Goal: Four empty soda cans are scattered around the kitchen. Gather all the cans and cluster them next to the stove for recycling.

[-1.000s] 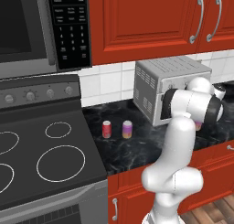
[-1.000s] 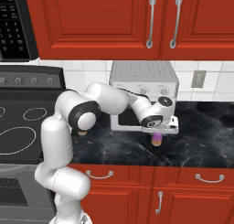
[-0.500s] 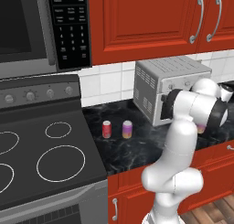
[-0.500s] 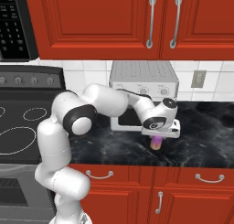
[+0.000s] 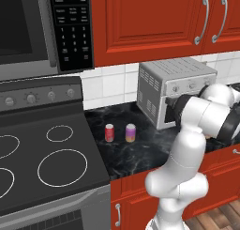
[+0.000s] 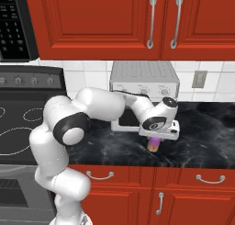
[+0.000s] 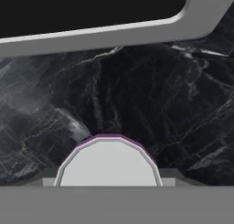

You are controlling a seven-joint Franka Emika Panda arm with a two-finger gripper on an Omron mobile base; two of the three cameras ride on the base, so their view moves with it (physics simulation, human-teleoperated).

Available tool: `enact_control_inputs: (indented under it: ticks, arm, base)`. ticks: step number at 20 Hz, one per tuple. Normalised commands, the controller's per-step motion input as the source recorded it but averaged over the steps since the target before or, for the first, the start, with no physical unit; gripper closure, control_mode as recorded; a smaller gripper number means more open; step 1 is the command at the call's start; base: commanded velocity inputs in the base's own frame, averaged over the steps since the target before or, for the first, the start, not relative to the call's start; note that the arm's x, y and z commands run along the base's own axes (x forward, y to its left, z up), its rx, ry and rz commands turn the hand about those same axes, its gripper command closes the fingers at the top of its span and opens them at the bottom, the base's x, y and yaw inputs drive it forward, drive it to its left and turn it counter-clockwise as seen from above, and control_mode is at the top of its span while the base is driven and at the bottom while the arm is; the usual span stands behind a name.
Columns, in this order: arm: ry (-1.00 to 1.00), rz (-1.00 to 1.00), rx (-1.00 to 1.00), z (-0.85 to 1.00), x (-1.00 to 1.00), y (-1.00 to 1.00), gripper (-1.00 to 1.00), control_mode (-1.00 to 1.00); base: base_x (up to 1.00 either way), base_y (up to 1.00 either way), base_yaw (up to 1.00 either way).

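Observation:
My gripper (image 6: pixel 156 141) points down over the black counter in front of the toaster oven, shut on a purple-pink soda can (image 6: pixel 156 144). In the hand view that can's silvery top (image 7: pixel 109 163) sits between the fingers at the bottom edge, with marbled counter beyond it. Two more soda cans stand upright side by side just right of the stove (image 5: pixel 61 163): a red one (image 5: pixel 109 133) and a purple-pink one (image 5: pixel 130 132). The stove's cooktop (image 6: pixel 18 123) also lies at the left in the right base view.
A silver toaster oven (image 6: pixel 144 88) stands against the backsplash right behind the hand; its door edge (image 7: pixel 114 29) crosses the top of the hand view. A black microwave (image 5: pixel 42 27) hangs over the stove. Counter (image 6: pixel 206 137) stretches to the right.
The hand has drawn back slightly from the toaster oven, with the can still between its fingers. The two cans beside the stove have not moved.

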Motion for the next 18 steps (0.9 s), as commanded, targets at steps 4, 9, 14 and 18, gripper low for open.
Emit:
enact_control_inputs:
  ticks: [4, 9, 14, 18]
  arm:
    - [0.00, 0.00, 0.00, 0.28, -0.18, 0.20, 1.00, -1.00]
    - [0.00, 0.00, 0.00, 0.25, -0.23, 0.18, 1.00, -1.00]
    - [-0.01, 0.00, 0.00, 0.13, -0.25, 0.26, 1.00, -1.00]
    - [-0.01, -0.03, 0.00, 0.04, -0.20, 0.36, 1.00, -1.00]
  base:
    - [0.00, 0.00, 0.00]
    - [0.00, 0.00, 0.00]
    - [0.00, 0.00, 0.00]
    - [0.00, 0.00, 0.00]
